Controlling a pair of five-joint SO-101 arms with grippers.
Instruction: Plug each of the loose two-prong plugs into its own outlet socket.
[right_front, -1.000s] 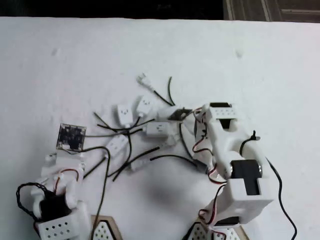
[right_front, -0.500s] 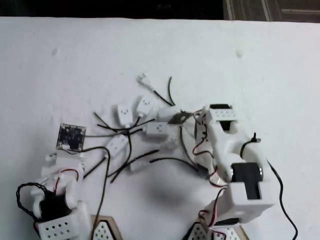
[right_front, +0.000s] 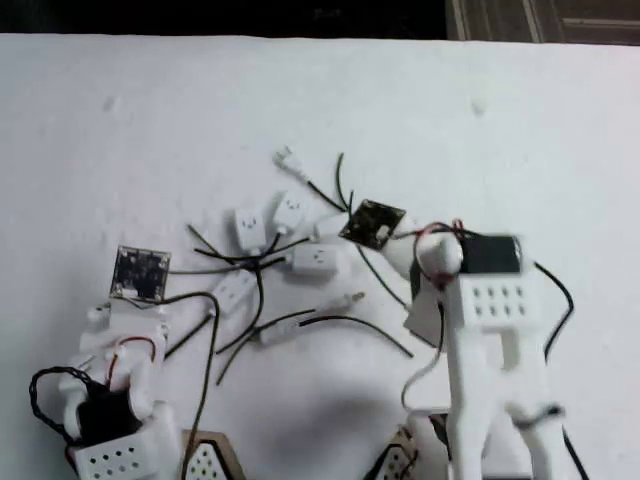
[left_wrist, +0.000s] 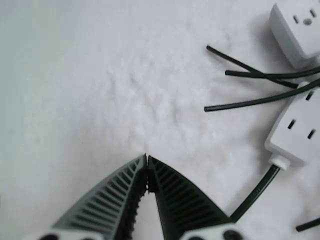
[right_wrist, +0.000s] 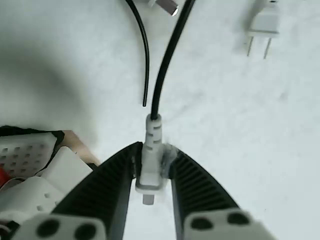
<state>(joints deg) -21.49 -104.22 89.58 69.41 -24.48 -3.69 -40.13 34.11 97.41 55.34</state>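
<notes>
Your right gripper (right_wrist: 151, 150) is clamped on a white plug (right_wrist: 148, 172), held over the table (right_wrist: 240, 125). The plug's long axis runs along the fingers: the cord (right_wrist: 167, 65) end points out past the fingertips, and what looks like the prong end faces back toward the wrist. Pushed at a socket (right_front: 318, 258) like that, it likely won't seat, and the trailing cord could drag its neighbours. Your left gripper (left_wrist: 146, 159) is closed on nothing, low over bare table.
</notes>
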